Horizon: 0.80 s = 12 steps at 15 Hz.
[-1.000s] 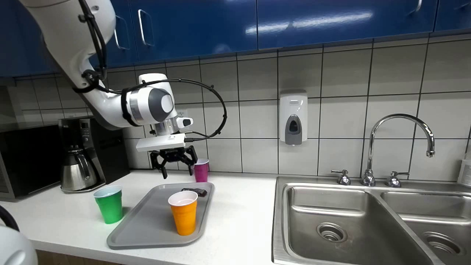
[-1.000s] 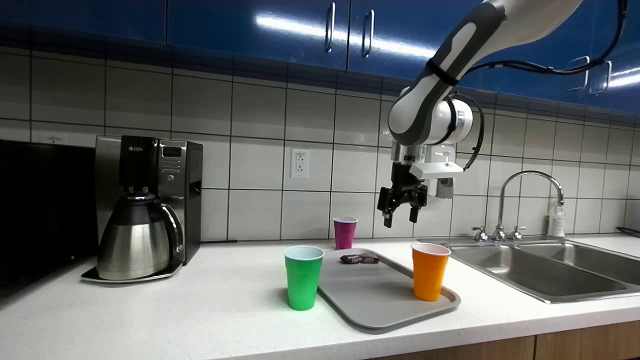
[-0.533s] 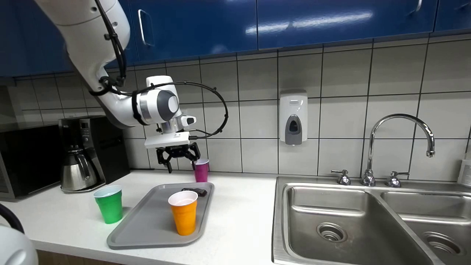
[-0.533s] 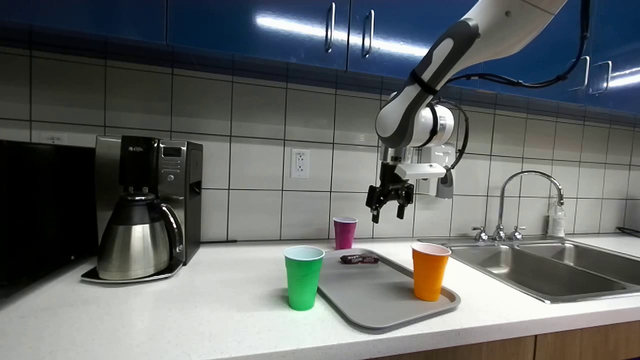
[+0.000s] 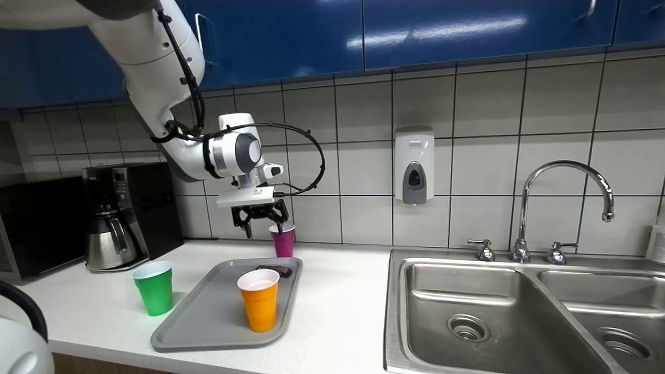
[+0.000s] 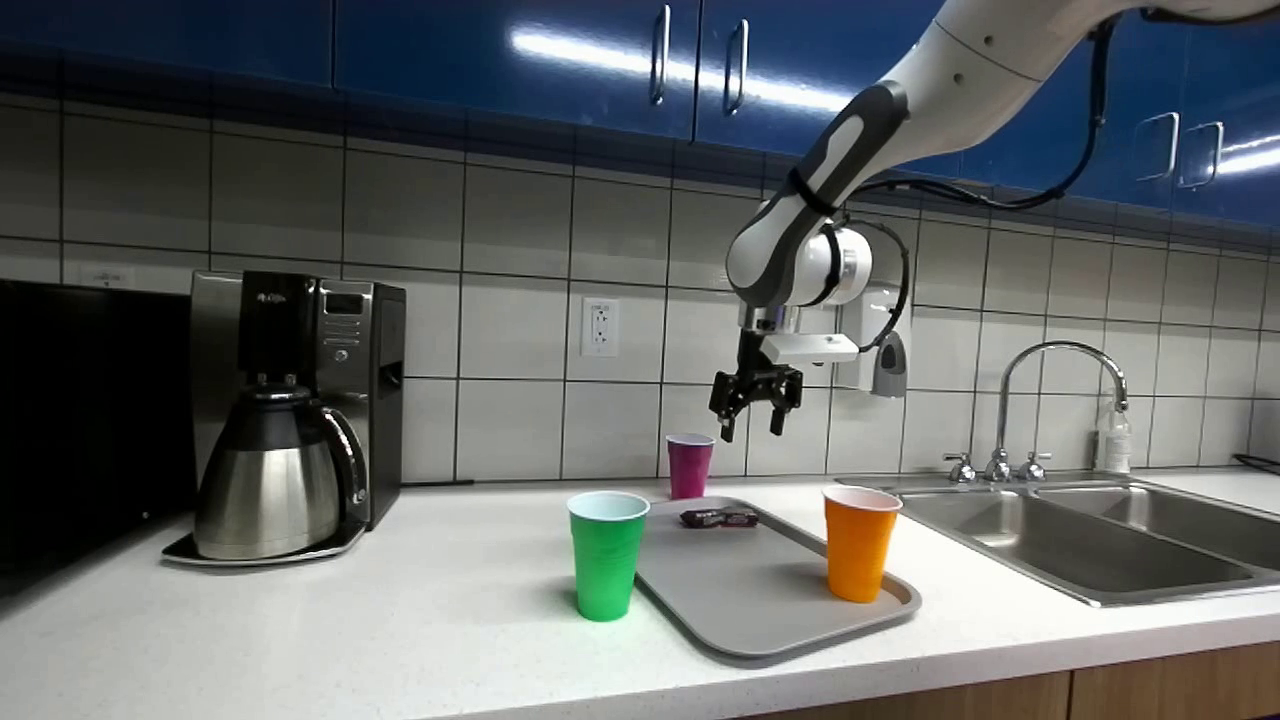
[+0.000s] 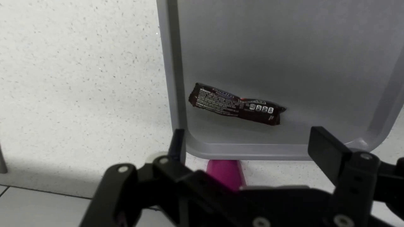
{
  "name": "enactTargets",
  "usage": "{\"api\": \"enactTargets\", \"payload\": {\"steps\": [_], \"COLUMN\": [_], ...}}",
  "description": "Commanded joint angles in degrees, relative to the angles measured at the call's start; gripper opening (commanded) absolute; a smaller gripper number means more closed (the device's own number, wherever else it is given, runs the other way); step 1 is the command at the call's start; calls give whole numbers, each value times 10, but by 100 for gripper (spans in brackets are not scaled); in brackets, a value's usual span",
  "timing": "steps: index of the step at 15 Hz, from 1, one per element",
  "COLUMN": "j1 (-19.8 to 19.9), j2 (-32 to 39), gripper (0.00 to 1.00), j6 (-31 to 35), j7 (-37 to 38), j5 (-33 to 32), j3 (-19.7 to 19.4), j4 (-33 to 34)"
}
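My gripper stands open over the back end of a grey tray, with nothing between its fingers. In both exterior views the gripper hangs well above the counter, touching nothing. A dark brown wrapped bar lies slanted on the tray, ahead of the fingertips in the wrist view. Just behind the tray stands a magenta cup, partly hidden by the gripper in the wrist view. An upright orange cup is on the tray's front part. Beside the tray, on the counter, a green cup stands upright.
A coffee maker with a steel carafe and a dark appliance stand along the wall. The steel sink with its faucet lies on the tray's other side. Blue cabinets and a soap dispenser are above.
The arm has shifted toward the magenta cup and a little downward, rightward in an exterior view and leftward in an exterior view. The jaws have stayed open. Cups, bar and tray have not moved.
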<state>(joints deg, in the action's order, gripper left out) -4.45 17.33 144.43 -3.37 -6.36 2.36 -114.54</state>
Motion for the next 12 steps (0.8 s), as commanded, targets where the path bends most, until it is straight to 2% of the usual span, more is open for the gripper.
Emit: {"api": "enactTargets", "payload": {"steps": [1,12], "j1": [-2,-5], "j2": [46,141], "gripper": [100,100], "j6": [-18,-27], "j7": [22,45], "j5": [0,4], "j3": [-3,-13], "j4": [69,196]}}
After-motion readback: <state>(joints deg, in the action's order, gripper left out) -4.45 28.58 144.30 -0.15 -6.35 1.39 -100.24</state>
